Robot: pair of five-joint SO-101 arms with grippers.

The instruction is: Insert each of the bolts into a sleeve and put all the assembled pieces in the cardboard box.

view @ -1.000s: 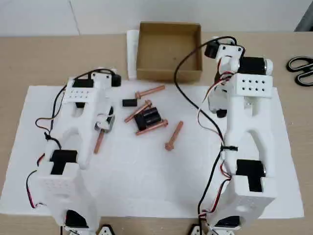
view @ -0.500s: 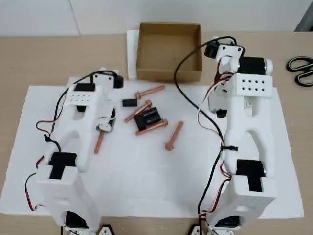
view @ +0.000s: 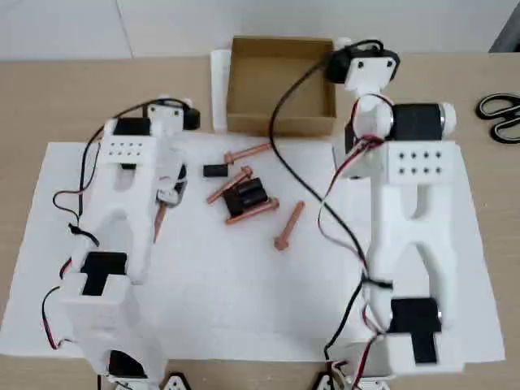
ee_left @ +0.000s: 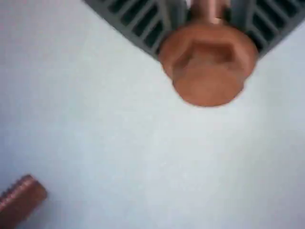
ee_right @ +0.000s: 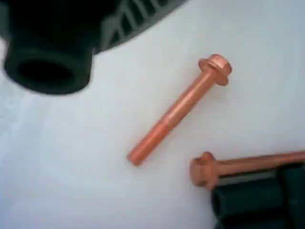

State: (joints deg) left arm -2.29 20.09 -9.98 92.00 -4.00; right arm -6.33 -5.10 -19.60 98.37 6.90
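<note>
on the left, the left claw is clamped on a copper bolt, gripping the shank just behind the flanged head. the rest of the shank hangs over the white sheet that covers the desk.

toward the middle, four loose bolts lie scattered on the sheet. one small black sleeve lies apart, and a cluster of sleeves touches two of the bolts. behind them the cardboard box stands open, and we see no assembled piece in it.

on the right, the right claw appears closed on a held sleeve, with its bore open toward the camera, above a lying bolt. scissors lie at the far right edge of the desk.

we judge the bolts stiff, smooth and apt to roll, so the best hold is across the shank near the head, which leaves the tip free to enter a bore. the sleeves look light and rigid, and we would pinch one on its outer wall with both ends uncovered. a small tilt between the two pieces could jam the insertion.
</note>
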